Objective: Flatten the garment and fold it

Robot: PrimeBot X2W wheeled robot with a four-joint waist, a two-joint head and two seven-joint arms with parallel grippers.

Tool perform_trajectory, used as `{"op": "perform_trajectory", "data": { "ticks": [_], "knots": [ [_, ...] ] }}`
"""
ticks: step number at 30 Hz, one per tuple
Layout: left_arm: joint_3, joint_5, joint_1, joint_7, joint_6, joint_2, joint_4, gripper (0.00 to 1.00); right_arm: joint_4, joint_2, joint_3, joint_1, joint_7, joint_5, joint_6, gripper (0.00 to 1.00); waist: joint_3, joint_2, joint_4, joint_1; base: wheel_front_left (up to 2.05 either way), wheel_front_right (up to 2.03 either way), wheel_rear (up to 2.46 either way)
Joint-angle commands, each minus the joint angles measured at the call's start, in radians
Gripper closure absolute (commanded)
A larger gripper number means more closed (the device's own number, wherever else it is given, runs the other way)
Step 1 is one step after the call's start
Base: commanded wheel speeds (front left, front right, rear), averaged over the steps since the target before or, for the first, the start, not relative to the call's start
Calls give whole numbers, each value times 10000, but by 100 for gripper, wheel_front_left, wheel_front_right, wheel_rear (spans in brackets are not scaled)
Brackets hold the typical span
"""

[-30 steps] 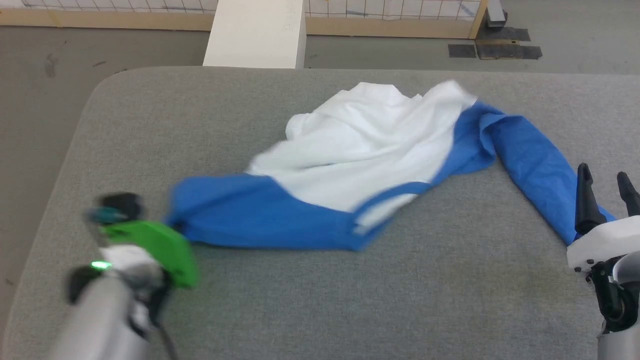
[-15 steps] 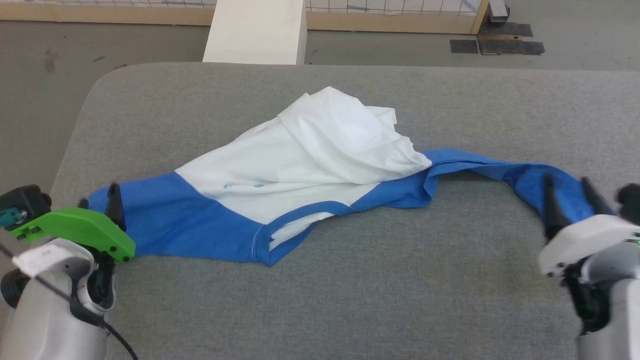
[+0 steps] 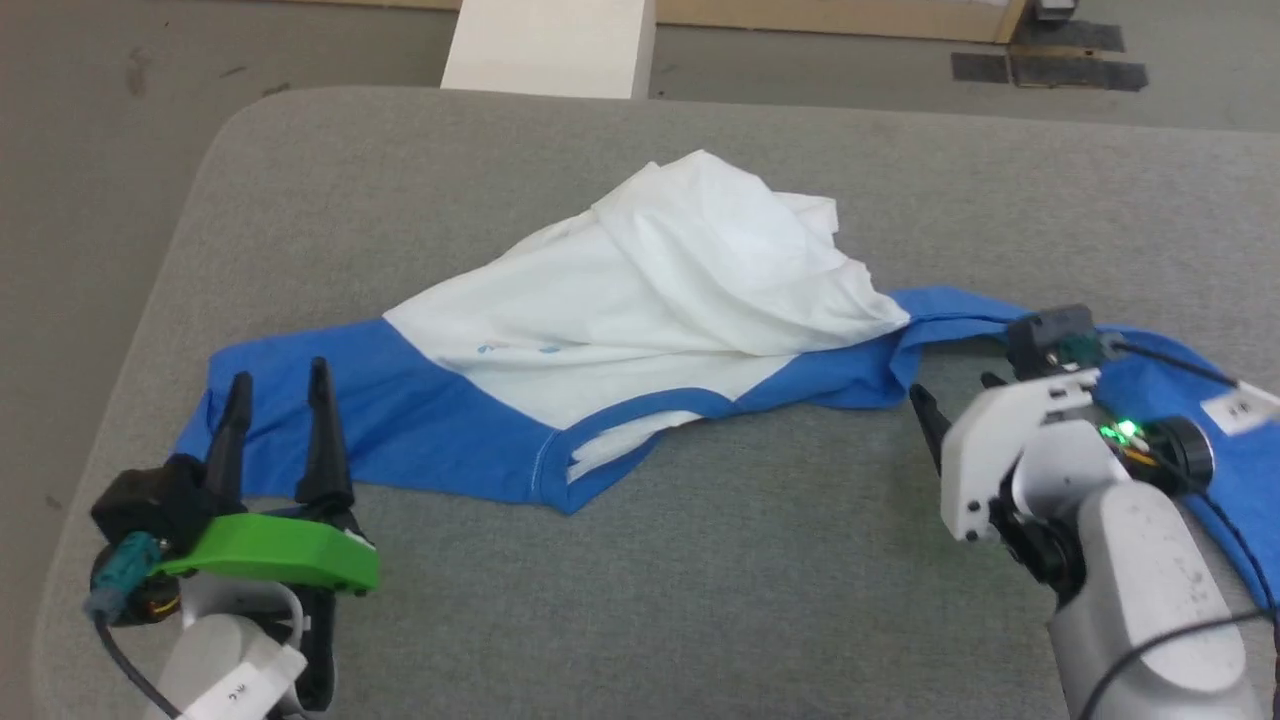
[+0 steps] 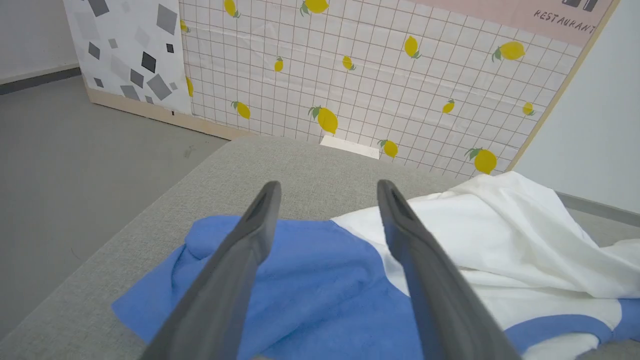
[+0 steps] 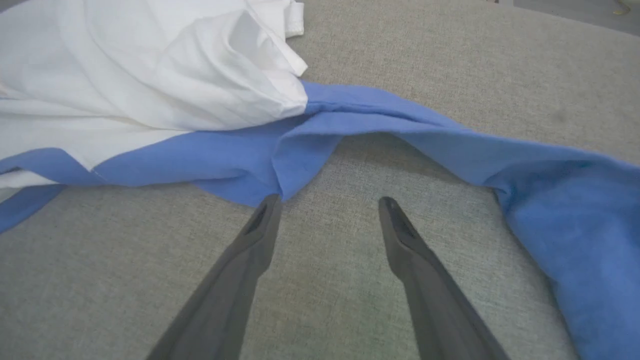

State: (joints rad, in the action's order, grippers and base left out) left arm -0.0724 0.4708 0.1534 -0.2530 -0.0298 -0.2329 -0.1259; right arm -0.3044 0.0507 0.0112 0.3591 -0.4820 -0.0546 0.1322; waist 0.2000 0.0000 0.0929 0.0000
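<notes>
Since garment [image 3: 650, 300] lies long-axis left-right, left gripper [image 3: 280, 378], spread, hangs over its left end; right gripper [image 5: 330, 202], spread, faces its right end.

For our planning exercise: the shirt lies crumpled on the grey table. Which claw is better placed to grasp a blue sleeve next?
Probably left. The left claw is open, poised over the garment's blue sleeve; the right claw, also open, points at bare table short of the other sleeve.

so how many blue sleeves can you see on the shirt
2: the left sleeve lies by the left hand, the right sleeve trails past the right hand. None seems hidden.
</notes>
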Motion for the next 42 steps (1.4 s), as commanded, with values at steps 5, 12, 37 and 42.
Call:
{"op": "perform_trajectory", "data": {
  "ticks": [5,12,37,42],
  "knots": [
    [120,-277,113,-83,287,381,-11,0,-764,-5,-257,951,-398,756,-15,0,504,0,547,0,0,0,0],
    [335,-585,303,-86,646,725,-167,0,-1690,-5,-195,1466,-677,1222,-15,84,677,0,782,0,0,0,0],
    [387,-868,14,-67,1071,1087,-757,0,3264,171,2677,-2947,-4529,-1075,-15,100,-203,0,204,0,0,0,0],
    [353,-805,10,-29,1080,1046,-827,0,4063,20,2938,-2743,-3668,-1607,-15,0,-265,0,189,0,0,0,0]
  ]
}}
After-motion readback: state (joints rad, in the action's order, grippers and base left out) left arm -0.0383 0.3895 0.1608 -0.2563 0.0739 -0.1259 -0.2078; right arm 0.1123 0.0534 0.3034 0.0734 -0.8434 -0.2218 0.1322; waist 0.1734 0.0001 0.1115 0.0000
